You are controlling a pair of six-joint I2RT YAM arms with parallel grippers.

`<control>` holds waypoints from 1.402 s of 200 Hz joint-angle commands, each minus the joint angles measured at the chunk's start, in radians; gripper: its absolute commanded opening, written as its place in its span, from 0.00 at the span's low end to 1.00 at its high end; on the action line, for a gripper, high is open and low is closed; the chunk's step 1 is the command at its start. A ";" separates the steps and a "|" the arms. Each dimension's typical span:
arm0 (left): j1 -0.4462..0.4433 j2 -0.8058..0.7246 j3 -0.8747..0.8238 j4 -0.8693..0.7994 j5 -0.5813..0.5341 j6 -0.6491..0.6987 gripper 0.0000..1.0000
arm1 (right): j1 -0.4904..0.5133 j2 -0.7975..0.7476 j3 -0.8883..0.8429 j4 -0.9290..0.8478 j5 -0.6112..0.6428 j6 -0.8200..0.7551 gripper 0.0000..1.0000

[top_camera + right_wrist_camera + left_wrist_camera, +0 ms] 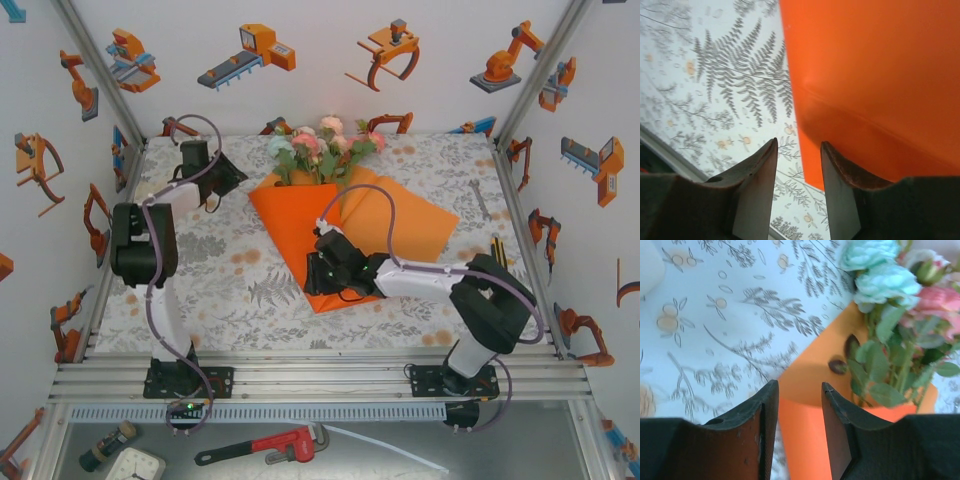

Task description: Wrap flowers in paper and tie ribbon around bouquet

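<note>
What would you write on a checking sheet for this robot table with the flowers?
Surface: flowery cloth, lying flat.
Job's things: flowers lie in the folded orange paper, blooms at the far end.
Clutter: small spanner on the cloth at right; red wrench and clock on the near ledge.
Grippers: left tool open at the paper's edge by the flowers; right tool open at the paper's near tip.
Cables: purple cable arcs above the paper.
Surroundings: white walls with orange robot pictures.
</note>
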 commanded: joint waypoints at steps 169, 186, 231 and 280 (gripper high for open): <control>-0.691 -0.430 -0.491 0.036 -0.153 0.000 0.38 | -0.565 -0.444 -0.165 -0.324 0.058 -0.040 0.50; -0.746 -0.373 -0.458 0.044 -0.163 -0.005 0.37 | -0.677 -0.526 -0.223 -0.393 0.042 -0.012 0.57; -0.808 -0.253 -0.439 0.056 -0.157 -0.014 0.37 | -0.830 -0.704 -0.418 -0.408 -0.156 0.013 0.77; -0.810 -0.203 -0.450 0.030 -0.170 0.004 0.36 | -0.829 -0.742 -0.581 -0.174 -0.403 0.099 0.81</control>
